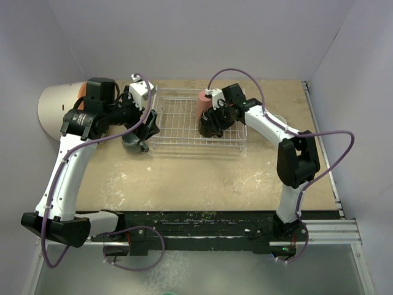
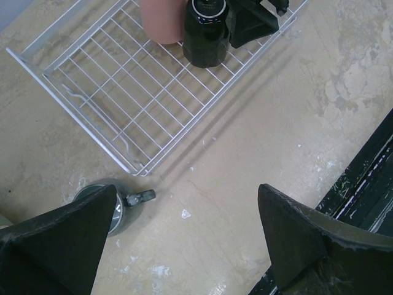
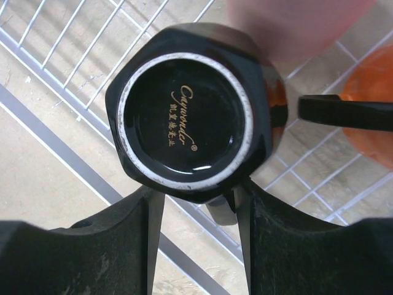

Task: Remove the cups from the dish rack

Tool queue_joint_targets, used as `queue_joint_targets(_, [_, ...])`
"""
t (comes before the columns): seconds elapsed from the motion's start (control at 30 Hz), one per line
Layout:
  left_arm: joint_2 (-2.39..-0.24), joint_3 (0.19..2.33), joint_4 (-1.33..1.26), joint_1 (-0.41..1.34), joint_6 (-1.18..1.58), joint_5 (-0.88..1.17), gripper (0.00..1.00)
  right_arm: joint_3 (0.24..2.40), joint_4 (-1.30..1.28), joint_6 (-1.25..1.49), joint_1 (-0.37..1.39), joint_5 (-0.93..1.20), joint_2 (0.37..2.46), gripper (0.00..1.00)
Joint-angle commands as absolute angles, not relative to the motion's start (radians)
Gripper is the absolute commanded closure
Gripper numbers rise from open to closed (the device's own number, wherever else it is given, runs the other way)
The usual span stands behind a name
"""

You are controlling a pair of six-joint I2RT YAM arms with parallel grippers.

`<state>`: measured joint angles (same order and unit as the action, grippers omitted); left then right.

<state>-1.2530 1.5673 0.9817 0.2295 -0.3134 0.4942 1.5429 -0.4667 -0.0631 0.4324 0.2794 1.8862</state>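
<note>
The white wire dish rack (image 1: 178, 120) lies mid-table and also shows in the left wrist view (image 2: 123, 98). A black mug (image 3: 187, 110) stands upside down at its right end, beside the pink tumbler (image 1: 204, 103) and an orange mug (image 3: 371, 104). My right gripper (image 3: 196, 212) is open. Its fingers flank a short dark stub at the mug's near edge, and the left finger is clear of it. My left gripper (image 2: 187, 233) is wide open and empty above bare table. The grey-teal mug (image 2: 120, 206) stands on the table by the rack's left corner, partly behind my left finger. The light blue mug is not clearly seen.
A cream cylinder with an orange face (image 1: 58, 107) lies at the far left. A pale round rim (image 1: 277, 118) peeks from behind my right arm, right of the rack. The black front rail (image 2: 368, 178) borders the table's near edge.
</note>
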Motion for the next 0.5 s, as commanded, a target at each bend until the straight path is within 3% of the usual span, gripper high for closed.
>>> queue_joint_targets(0.0, [-1.249,1.580,0.941,0.225,-0.292,0.526,0.01,1.551,-0.447,-0.078,0.446,0.264,1.881,0.50])
queue_joint_targets(0.47, [-1.247,1.576,0.943,0.224,-0.309,0.551,0.01,1.444,-0.315,-0.080,0.458,0.117,1.865,0.69])
